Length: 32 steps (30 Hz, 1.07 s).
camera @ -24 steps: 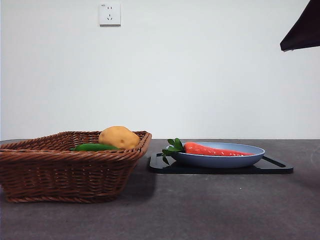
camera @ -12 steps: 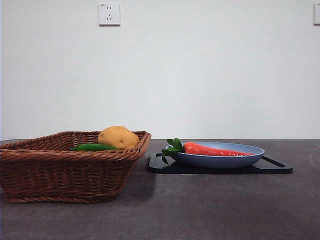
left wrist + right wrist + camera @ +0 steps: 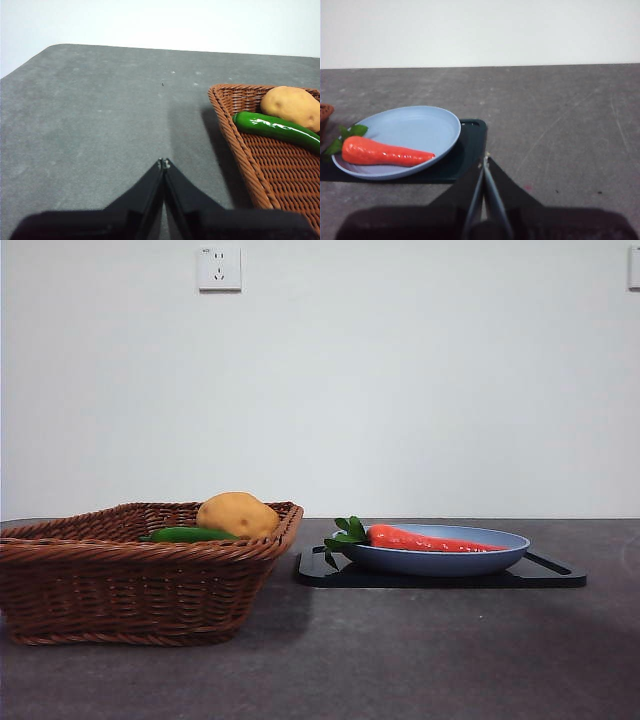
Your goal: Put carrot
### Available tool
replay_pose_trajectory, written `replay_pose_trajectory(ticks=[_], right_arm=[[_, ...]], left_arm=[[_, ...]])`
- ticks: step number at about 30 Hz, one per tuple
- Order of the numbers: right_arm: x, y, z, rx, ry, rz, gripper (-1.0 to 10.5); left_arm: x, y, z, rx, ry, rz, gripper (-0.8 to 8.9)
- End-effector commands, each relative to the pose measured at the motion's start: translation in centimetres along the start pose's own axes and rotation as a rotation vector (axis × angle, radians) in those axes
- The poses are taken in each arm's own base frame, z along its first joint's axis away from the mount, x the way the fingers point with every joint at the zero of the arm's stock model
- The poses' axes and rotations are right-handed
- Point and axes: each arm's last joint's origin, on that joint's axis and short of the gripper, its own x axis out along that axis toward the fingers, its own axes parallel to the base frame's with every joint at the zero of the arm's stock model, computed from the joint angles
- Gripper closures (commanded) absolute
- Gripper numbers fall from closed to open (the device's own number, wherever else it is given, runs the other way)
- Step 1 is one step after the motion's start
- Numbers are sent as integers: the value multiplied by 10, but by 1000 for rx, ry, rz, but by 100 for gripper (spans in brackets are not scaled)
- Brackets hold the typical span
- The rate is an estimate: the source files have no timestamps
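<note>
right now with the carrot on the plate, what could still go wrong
The carrot lies near one edge of the shallow blue plate, leaves over the rim, so a knock might roll it off. The plate sits loose on a black tray; a bump could slide it. The right gripper, shut and empty, is nearest it; the left gripper waits beside the basket.

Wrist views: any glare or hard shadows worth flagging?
Left wrist view: white specular streaks on the green chili pepper, soft shadow beside the basket. Right wrist view: small highlights on the carrot, plate evenly lit. Front view: diffuse, soft shadow beside the basket.
</note>
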Motion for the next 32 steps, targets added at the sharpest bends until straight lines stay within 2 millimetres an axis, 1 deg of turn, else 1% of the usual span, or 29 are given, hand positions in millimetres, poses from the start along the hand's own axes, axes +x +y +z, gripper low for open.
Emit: replay_pose_trajectory(ticks=[1, 12, 32], right_arm=[[1, -1, -6, -9, -11, -5, 943], [3, -1, -18, 14, 39, -7, 943], [3, -1, -18, 14, 40, -11, 943]], left_arm=[[1, 0, -3, -7, 3, 0, 805], [1, 0, -3, -7, 3, 0, 805], [1, 0, -3, -7, 3, 0, 805]])
